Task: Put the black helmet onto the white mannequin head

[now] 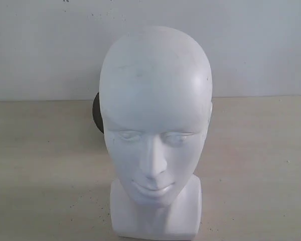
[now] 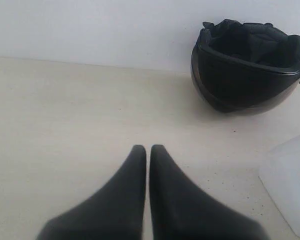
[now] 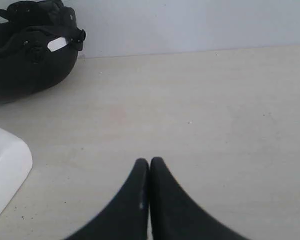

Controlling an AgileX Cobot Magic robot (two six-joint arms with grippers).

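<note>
Exterior view: mannequin head (image 1: 155, 125) stands upright on the table (image 1: 40, 165), front and centre, face to camera, scalp uncovered. The helmet (image 1: 97, 114) is only a dark sliver showing behind it on the view's left side, back near the wall (image 1: 40, 45).

Left wrist view: my left gripper (image 2: 148, 149) is clenched, fingers (image 2: 132, 175) pressed tip to tip and gripping no object, above the table. The helmet (image 2: 245, 65) sits on the table against the wall, opening up (padding visible inside, tinted visor toward me), well apart from my tips. The blurry white corner at the picture's edge is the head's base (image 2: 290, 185).

Right wrist view: right gripper (image 3: 149, 162) is the same, tips pressed together, empty. The helmet (image 3: 30, 60) is against the wall and well apart. The base (image 3: 5, 170) is nearer, not touching me.
</note>
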